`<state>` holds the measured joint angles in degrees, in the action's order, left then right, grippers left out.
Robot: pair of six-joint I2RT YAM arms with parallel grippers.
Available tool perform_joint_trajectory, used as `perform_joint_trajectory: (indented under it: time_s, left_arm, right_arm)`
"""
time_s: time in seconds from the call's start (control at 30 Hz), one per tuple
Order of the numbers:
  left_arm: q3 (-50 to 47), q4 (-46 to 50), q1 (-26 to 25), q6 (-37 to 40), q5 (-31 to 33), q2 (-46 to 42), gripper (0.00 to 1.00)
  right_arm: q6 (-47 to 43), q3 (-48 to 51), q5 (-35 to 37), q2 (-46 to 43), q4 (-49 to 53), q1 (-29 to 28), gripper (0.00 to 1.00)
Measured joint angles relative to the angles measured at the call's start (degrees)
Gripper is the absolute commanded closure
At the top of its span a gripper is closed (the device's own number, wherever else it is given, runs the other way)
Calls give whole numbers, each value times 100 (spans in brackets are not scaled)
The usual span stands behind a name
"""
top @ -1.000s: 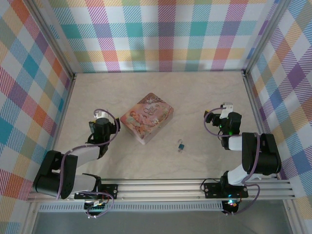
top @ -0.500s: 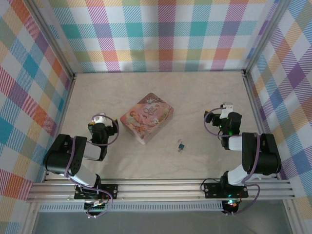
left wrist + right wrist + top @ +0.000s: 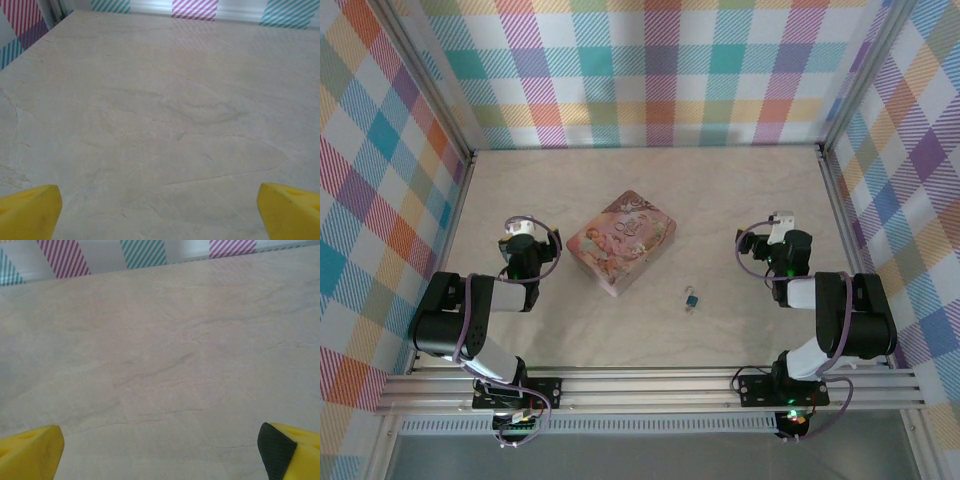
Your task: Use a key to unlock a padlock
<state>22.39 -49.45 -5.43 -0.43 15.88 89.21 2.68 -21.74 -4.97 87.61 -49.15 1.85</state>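
Your left claw [image 3: 160,214] and right claw [image 3: 160,454] both stand released, the padlock [image 3: 691,298] lying on the tabletop [image 3: 720,190] between them.

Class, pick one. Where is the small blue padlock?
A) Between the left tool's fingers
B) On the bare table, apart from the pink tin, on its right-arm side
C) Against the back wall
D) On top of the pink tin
B: the padlock lies on the table, clear of the pink tin and nearer the arms' bases.
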Motion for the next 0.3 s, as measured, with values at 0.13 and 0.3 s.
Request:
perform_joint_trajectory:
  time_s: [0.13,0.3]
  left_arm:
    - [0,17,0,0,0,0,0]
    - [0,31,0,0,0,2,0]
  right_arm:
    - [-48,-50,-4,0,85,-33,0]
    - [-61,-94,-2,0,129,-42,0]
